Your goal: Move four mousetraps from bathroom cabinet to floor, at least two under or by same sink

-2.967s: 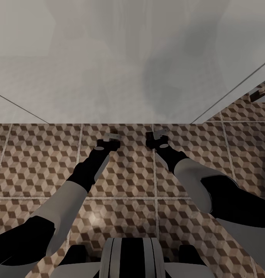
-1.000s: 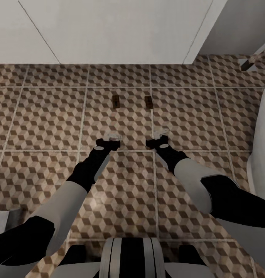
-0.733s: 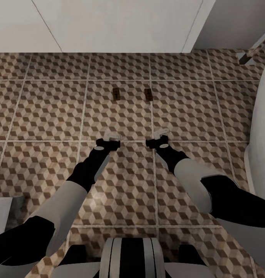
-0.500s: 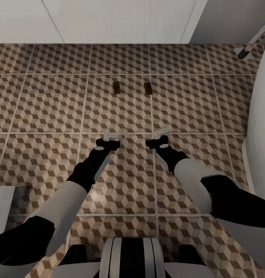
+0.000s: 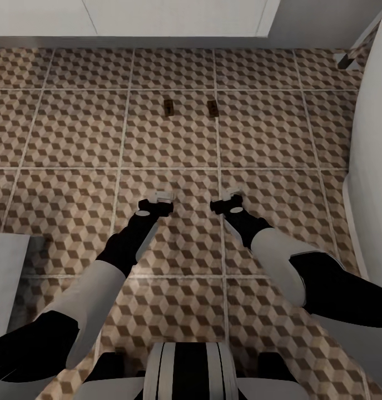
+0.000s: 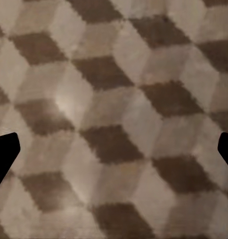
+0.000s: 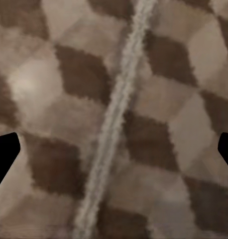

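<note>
Both arms reached forward and down over the tiled floor [image 5: 74, 144]; the left gripper [image 5: 162, 196] had its jaws spread wide, with only tile between the dark fingertips [image 6: 5, 152], and it held nothing; the right gripper [image 5: 233, 195] was also wide open and empty, above a pale grout line [image 7: 116, 112]. Two mousetraps [image 5: 169, 107] [image 5: 212, 108] lay flat on the floor ahead of the grippers, near each other but apart, well away from both grippers.
</note>
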{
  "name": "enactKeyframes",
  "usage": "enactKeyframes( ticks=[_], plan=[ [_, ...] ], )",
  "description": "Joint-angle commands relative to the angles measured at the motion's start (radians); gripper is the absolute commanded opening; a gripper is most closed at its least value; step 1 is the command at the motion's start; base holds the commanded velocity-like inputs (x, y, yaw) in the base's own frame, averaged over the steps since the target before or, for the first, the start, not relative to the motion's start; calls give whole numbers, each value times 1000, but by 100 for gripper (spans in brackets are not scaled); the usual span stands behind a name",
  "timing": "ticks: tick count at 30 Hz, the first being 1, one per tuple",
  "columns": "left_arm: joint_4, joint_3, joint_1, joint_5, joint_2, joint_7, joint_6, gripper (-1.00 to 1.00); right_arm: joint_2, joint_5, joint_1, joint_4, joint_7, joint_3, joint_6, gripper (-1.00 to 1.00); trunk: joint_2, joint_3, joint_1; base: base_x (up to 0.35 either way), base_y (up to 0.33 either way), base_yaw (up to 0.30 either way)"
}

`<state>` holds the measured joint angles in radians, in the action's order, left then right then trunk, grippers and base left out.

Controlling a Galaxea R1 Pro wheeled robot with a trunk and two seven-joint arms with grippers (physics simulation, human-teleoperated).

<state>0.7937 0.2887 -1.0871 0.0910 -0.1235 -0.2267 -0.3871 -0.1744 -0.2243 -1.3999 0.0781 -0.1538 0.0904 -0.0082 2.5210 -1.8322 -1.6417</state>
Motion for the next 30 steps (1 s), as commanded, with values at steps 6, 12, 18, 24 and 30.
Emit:
enactKeyframes(
  ticks=[6,12,18,24,30],
  plan=[
    [2,4,0,10,1,-7,-4,100,0,-1,0,-1,-5,8,-3,100,0,0,1,-313,0,0],
    [4,4,0,10,1,-4,-3,100,0,-1,0,-1,-5,8,-5,100,0,0,1,-103,0,0],
    [4,4,0,10,2,-5,-3,100,0,-1,1,-1,-4,8,-5,100,0,0,1,-22,0,0],
    [7,4,0,9,2,-6,-4,100,0,-1,1,-1,-4,8,-6,100,0,0,1,-5,0,0],
    [18,4,0,9,2,-7,-4,100,0,-1,1,-1,-4,8,-6,100,0,0,1,-1,0,0]
  ],
)
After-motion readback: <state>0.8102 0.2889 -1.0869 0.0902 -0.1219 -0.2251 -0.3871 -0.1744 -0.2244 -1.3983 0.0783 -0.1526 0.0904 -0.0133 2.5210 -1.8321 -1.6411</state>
